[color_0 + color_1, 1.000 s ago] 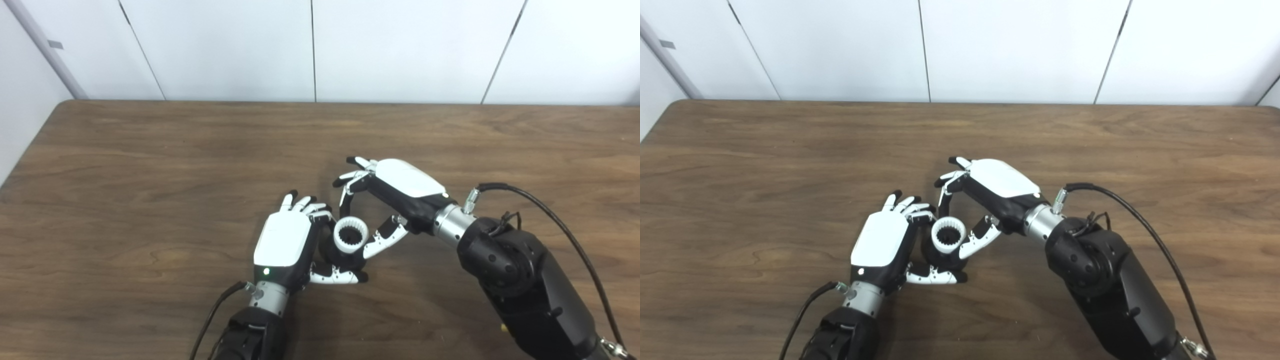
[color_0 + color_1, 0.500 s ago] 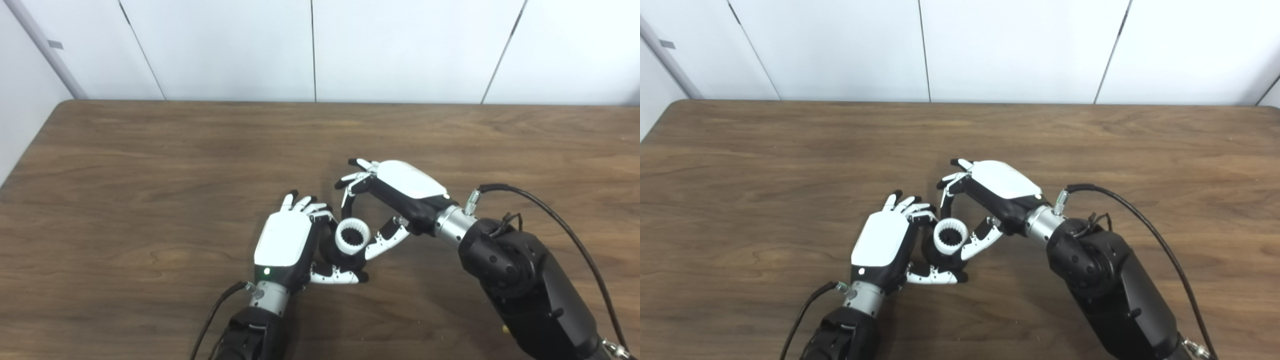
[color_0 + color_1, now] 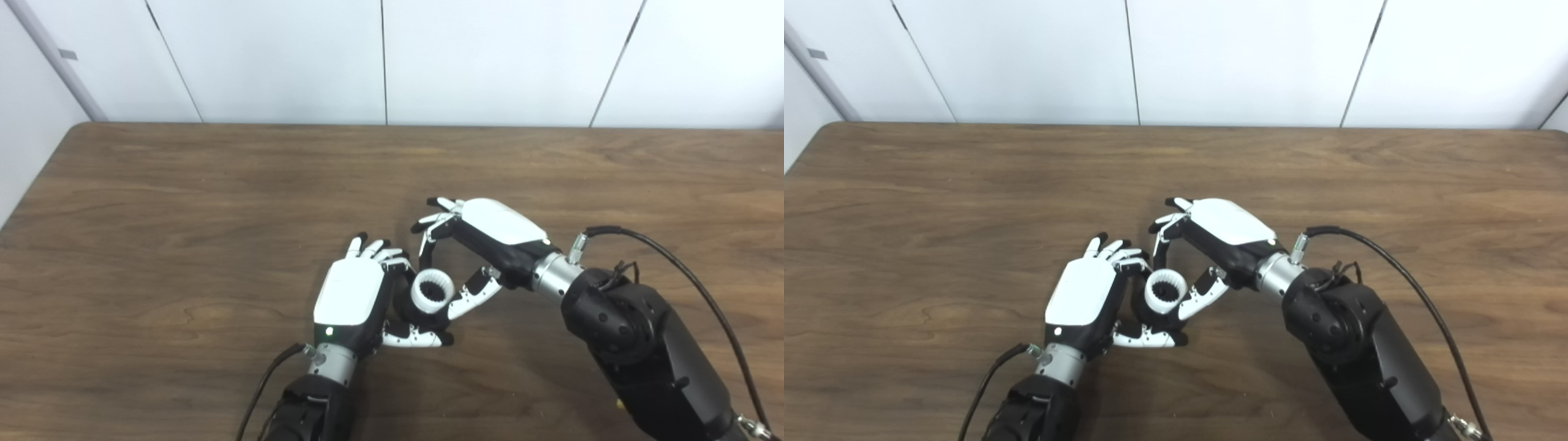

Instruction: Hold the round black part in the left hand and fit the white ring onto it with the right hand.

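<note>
My left hand (image 3: 349, 297) is shut on the round black part (image 3: 411, 308) just above the table, palm turned right, thumb curled under the part. A white toothed ring (image 3: 432, 291) sits on top of the black part, its opening facing up. My right hand (image 3: 484, 236) reaches in from the right. Its forefinger (image 3: 424, 250) comes down onto the ring's far edge and its thumb (image 3: 471, 294) presses the near right edge, so it pinches the ring. Most of the black part is hidden by the ring and the fingers.
The brown wooden table (image 3: 184, 202) runs to a white panelled wall at the back. A black cable (image 3: 674, 263) loops off my right forearm, and another (image 3: 263, 386) trails from my left wrist.
Both hands, with the ring and black part between them, have drifted slightly to the right. The grips look the same.
</note>
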Action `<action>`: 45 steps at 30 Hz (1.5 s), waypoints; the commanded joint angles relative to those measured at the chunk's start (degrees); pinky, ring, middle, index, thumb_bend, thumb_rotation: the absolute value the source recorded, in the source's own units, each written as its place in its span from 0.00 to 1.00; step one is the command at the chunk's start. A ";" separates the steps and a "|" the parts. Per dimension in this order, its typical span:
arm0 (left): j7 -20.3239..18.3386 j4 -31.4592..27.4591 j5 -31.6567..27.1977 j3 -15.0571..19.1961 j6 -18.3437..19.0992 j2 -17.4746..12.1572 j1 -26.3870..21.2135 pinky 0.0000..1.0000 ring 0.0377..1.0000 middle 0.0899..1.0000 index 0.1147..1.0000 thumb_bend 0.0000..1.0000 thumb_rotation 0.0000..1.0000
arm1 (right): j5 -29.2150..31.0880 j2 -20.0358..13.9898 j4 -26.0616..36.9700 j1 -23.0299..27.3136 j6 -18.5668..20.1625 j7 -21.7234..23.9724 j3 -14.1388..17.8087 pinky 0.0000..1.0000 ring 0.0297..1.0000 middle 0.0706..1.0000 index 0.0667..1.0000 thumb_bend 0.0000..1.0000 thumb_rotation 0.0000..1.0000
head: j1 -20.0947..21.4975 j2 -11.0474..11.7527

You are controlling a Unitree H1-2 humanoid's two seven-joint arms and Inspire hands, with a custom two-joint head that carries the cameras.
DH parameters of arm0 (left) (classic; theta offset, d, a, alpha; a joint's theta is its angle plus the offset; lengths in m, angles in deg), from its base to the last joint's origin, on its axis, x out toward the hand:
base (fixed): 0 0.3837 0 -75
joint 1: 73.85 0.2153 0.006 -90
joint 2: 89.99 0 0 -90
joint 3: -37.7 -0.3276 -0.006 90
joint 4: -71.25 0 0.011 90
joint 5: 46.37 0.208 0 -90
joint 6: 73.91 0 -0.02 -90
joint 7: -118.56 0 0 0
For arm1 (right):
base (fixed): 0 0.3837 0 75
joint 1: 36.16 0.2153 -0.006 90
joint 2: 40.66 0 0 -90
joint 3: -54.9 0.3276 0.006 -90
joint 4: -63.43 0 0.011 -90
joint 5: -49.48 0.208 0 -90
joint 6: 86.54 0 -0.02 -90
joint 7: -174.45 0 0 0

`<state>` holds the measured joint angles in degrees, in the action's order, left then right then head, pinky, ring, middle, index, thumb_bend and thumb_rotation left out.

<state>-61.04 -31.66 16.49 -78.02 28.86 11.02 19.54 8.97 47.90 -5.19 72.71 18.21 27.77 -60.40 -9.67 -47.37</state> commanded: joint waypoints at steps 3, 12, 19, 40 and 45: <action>-0.65 0.62 0.70 -0.73 -0.23 0.21 -0.36 1.00 0.89 0.77 0.42 0.52 0.05 | 0.18 0.31 0.80 1.40 -1.86 -0.87 0.16 1.00 0.98 0.82 0.44 0.52 0.14 | 0.00 0.03; -1.13 0.66 0.64 -0.78 0.17 0.42 -0.47 1.00 0.89 0.77 0.42 0.52 0.05 | 0.12 0.52 0.54 1.58 -1.77 -0.96 0.12 1.00 0.98 0.82 0.45 0.52 0.14 | -0.04 -0.01; -0.31 0.80 0.34 -0.79 -0.35 0.51 -0.38 1.00 0.89 0.76 0.42 0.52 0.05 | 0.07 0.26 0.28 1.66 -1.37 -0.68 0.33 1.00 1.00 0.83 0.45 0.52 0.14 | -0.06 -0.11; -1.40 -0.04 1.05 -0.96 0.27 0.85 -0.21 1.00 0.90 0.77 0.42 0.52 0.05 | -0.96 -0.23 -1.29 0.88 -1.63 -1.06 0.40 1.00 0.99 0.83 0.45 0.52 0.14 | -0.24 -0.62; -1.64 -0.09 1.12 -1.00 0.38 0.91 -0.21 1.00 0.90 0.77 0.42 0.52 0.05 | -0.85 -0.08 -1.37 0.47 -2.23 -1.39 0.31 1.00 0.98 0.82 0.45 0.52 0.14 | -0.24 -0.62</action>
<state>-61.49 -31.40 16.66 -78.36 28.94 11.73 19.30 8.50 47.91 -6.99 72.18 17.42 27.60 -60.50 -9.84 -47.99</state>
